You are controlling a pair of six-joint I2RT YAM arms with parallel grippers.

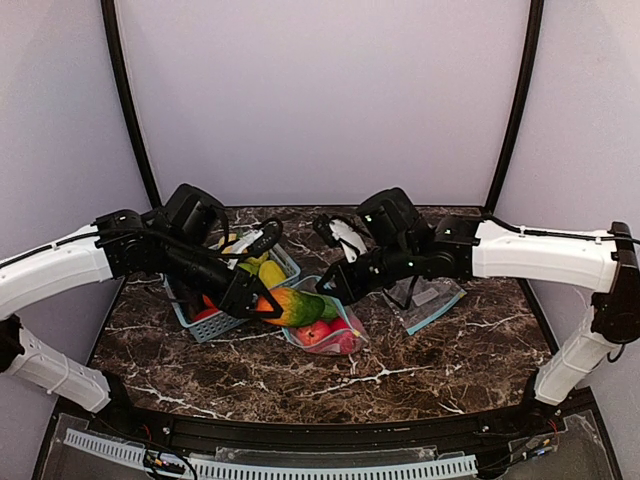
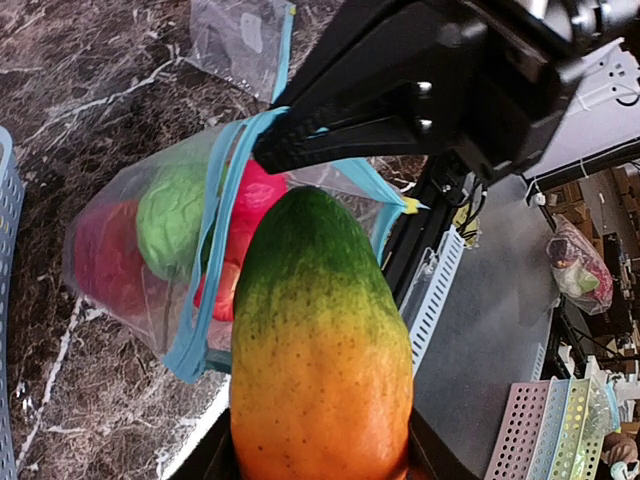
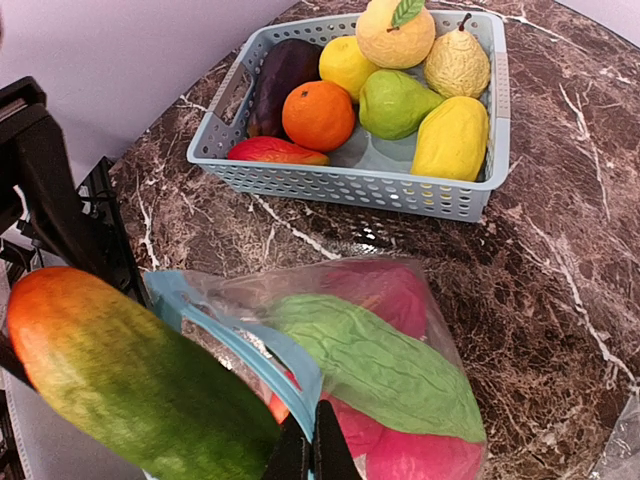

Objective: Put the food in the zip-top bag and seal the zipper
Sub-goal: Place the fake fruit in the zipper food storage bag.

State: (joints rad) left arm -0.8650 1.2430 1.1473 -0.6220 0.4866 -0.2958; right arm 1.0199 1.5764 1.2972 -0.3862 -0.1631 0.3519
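Note:
My left gripper (image 1: 262, 300) is shut on a long orange-to-green toy fruit (image 2: 320, 350) and holds its green tip at the bag's open mouth. The clear zip-top bag (image 1: 330, 335) lies on the table centre with red round food (image 3: 400, 290) and a crinkled green piece (image 3: 380, 365) inside. My right gripper (image 3: 310, 452) is shut on the light-blue zipper strip (image 3: 250, 340) and holds that edge of the mouth up. The strip also shows in the left wrist view (image 2: 207, 270), with the right gripper (image 2: 290, 140) pinching it.
A light-blue mesh basket (image 3: 350, 185) (image 1: 215, 322) with several more toy fruits stands at the back left, behind my left arm. A second, flat clear bag (image 1: 430, 300) lies at the right. The table's front edge is close in front of the bag.

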